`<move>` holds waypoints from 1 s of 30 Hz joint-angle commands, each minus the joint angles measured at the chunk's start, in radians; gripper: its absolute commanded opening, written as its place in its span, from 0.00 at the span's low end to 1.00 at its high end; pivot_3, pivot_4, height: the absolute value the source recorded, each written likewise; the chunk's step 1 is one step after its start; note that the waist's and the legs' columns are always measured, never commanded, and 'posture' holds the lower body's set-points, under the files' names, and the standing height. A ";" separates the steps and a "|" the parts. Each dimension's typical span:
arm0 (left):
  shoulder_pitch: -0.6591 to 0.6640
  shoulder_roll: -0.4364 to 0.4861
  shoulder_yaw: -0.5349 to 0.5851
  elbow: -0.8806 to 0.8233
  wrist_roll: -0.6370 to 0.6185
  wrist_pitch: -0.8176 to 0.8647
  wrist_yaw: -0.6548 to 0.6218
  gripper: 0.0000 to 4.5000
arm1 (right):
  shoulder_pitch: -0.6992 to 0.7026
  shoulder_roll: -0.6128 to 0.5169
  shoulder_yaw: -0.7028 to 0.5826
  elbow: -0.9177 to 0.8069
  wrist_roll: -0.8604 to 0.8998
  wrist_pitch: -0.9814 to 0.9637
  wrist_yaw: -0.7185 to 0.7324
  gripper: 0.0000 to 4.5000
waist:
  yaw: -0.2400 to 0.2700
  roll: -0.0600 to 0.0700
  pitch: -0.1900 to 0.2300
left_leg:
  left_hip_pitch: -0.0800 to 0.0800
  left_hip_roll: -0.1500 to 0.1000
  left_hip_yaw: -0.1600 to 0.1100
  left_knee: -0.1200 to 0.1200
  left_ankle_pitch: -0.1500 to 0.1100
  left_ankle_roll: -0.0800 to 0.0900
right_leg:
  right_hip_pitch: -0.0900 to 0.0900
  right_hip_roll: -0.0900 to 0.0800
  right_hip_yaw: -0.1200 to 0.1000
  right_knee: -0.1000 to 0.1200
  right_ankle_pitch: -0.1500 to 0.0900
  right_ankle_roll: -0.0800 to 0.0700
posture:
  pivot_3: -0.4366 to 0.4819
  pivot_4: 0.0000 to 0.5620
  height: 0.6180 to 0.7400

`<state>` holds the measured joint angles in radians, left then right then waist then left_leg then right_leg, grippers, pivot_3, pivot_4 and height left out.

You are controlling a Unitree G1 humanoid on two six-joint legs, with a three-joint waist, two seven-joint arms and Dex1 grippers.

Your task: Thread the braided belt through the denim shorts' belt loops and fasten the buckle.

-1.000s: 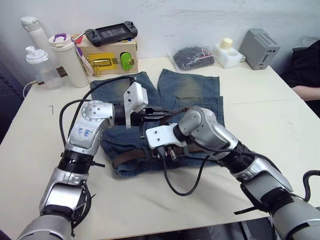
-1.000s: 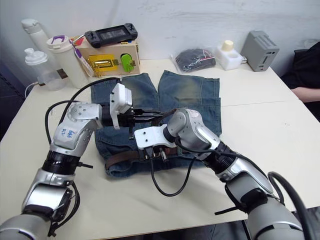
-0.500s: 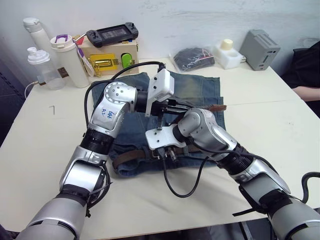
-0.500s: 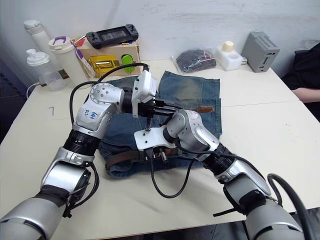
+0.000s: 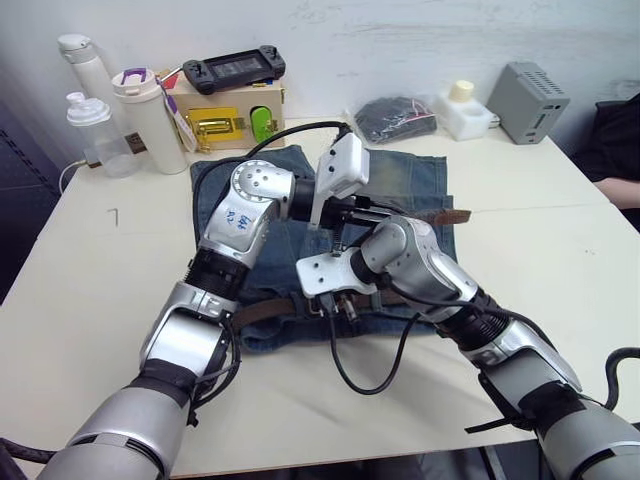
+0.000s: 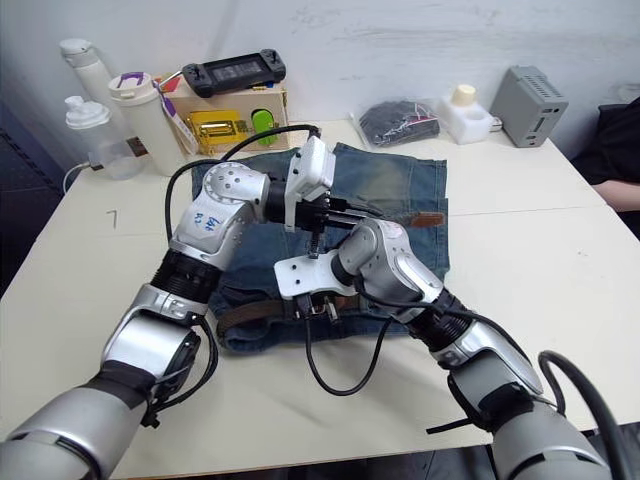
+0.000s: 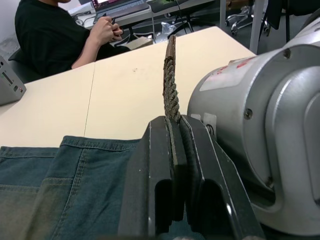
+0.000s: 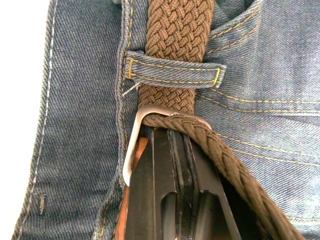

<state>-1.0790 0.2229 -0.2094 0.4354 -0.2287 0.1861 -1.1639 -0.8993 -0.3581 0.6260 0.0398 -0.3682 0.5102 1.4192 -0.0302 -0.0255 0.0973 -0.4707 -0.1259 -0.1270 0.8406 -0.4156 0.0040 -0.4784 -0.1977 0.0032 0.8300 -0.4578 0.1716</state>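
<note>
Fastening is the step we judge to be in hand: the braided belt [image 8: 172,30] already lies along the waistband of the denim shorts [image 5: 400,180], which are spread flat on the table [image 5: 90,260], and in the right wrist view it passes under one of the belt loops [image 8: 172,70] just before the buckle [image 8: 145,120].

Our right gripper [image 8: 172,200] sits down at the waistband, its black fingers closed together against the buckle frame, with the free strap running through the frame and across them. We take it to be pinning the buckle, though the contact itself is partly hidden.

Our left gripper [image 7: 172,150] is clamped narrow on the free end of the belt, holding it up over the shorts and out across them. The smooth leather tip [image 5: 455,214] points toward the right edge of the shorts.

Next, we think, the free end needs drawing further through the frame until the slack is gone, while the right gripper keeps the buckle from sliding. The prong must then find a gap in the weave. We cannot see the prong clearly from here.
</note>
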 commanded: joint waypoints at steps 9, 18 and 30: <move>-0.137 -0.080 0.143 -0.166 -0.084 -0.083 0.136 0.00 | 0.167 0.082 0.212 0.161 -0.029 0.004 0.006 0.01 | 0.003 0.000 0.000 | 0.000 0.000 0.000 0.000 0.000 0.000 | 0.000 0.000 0.000 0.000 0.000 0.000 | 0.48 0.27 0.22; 0.311 0.284 0.282 -0.383 -0.012 -0.003 0.158 0.00 | 0.169 0.049 0.028 0.070 0.023 0.053 -0.094 0.01 | -0.025 0.002 -0.001 | 0.009 0.002 -0.001 -0.009 0.001 -0.003 | 0.001 0.004 0.005 -0.001 0.000 -0.002 | 0.48 0.27 0.22; 0.799 0.412 0.315 -0.775 0.022 0.089 0.291 0.00 | 0.151 0.086 -0.296 -0.159 0.231 0.313 -0.261 0.01 | 0.001 0.011 0.018 | 0.003 0.008 -0.003 -0.009 0.000 -0.007 | -0.005 0.012 0.005 -0.002 0.002 -0.007 | 0.48 0.27 0.22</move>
<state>-0.2788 0.6292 0.0810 -0.2876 -0.2064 0.2660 -0.9045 -0.7445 -0.2726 0.3783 -0.0595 -0.1693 0.7747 1.1916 -0.0292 -0.0148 0.1157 -0.4712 -0.1176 -0.1303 0.8332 -0.4151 -0.0029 -0.4854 -0.1856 0.0074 0.8283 -0.4559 0.1642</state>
